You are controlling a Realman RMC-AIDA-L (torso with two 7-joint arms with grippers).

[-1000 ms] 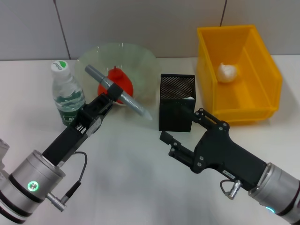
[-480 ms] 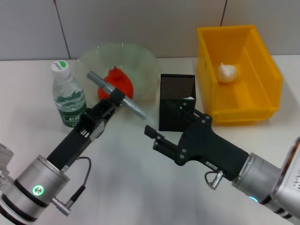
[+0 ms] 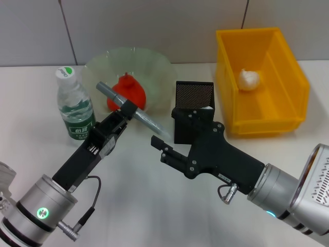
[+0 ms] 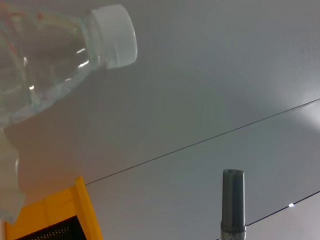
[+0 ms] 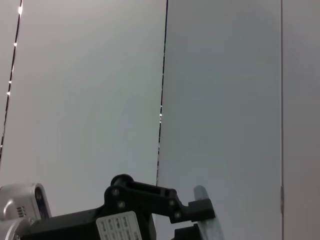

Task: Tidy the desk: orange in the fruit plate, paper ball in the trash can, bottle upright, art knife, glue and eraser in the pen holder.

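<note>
Gripped tight in the left claw, a grey art knife is held at the fruit plate's six o'clock; the right claw is seen open, empty.

My left pincer holds a long grey art knife crosswise above the white worktop, its tip pointing at the tall black mesh pen holder. My right pincer stands close below that tip, in front of the holder, narrowing the approach. The clear plastic bottle and the pale green scalloped fruit plate bound the left side. The worktop in front lies open.
</note>
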